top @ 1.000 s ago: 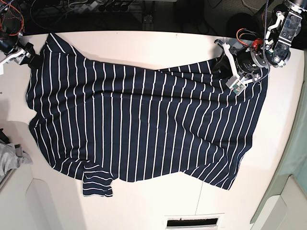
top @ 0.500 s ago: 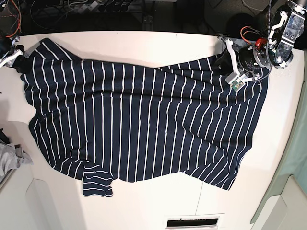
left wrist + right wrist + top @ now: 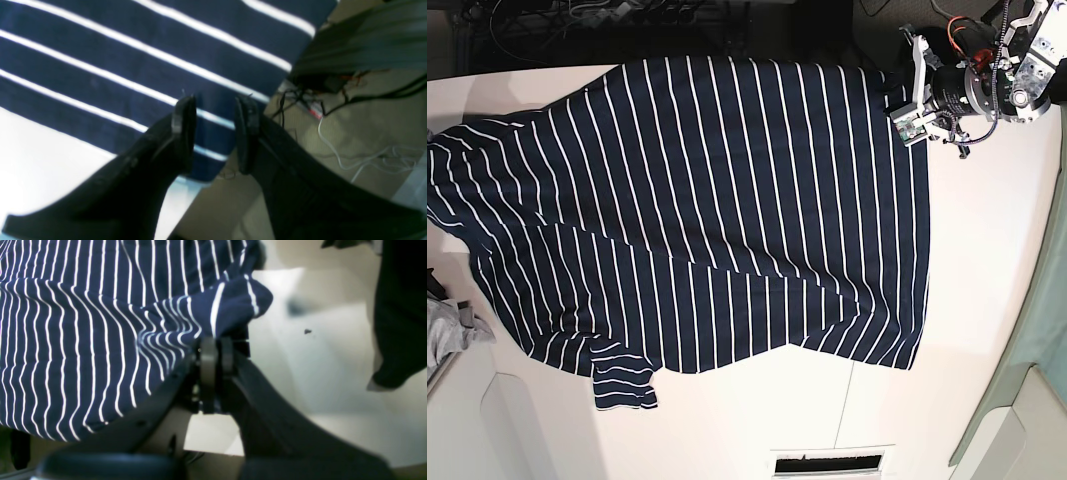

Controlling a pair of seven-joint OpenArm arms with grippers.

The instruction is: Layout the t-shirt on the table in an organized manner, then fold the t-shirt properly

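The navy white-striped t-shirt [image 3: 707,210] lies spread wide over the white table [image 3: 992,260], with its far edge at the table's back edge. My left gripper [image 3: 903,104] is at the shirt's far right corner. In the left wrist view its jaws [image 3: 215,111] stand apart, with the shirt's edge [image 3: 133,66] showing between them. My right gripper [image 3: 215,350] is shut on a bunched fold of the shirt [image 3: 230,303]. It is out of the base view, past the left edge, where the shirt's far left corner [image 3: 439,160] ends.
A small grey cloth [image 3: 449,332] lies at the left table edge. A dark slot [image 3: 832,463] sits in the front edge, with a thin seam [image 3: 845,400] running back from it. Cables lie on the floor beyond the table [image 3: 350,110].
Both arms have pulled the shirt's far edge back and outward, so the folded-over top has opened and flattened. The left gripper moved to the far right corner; the right arm left the base view.
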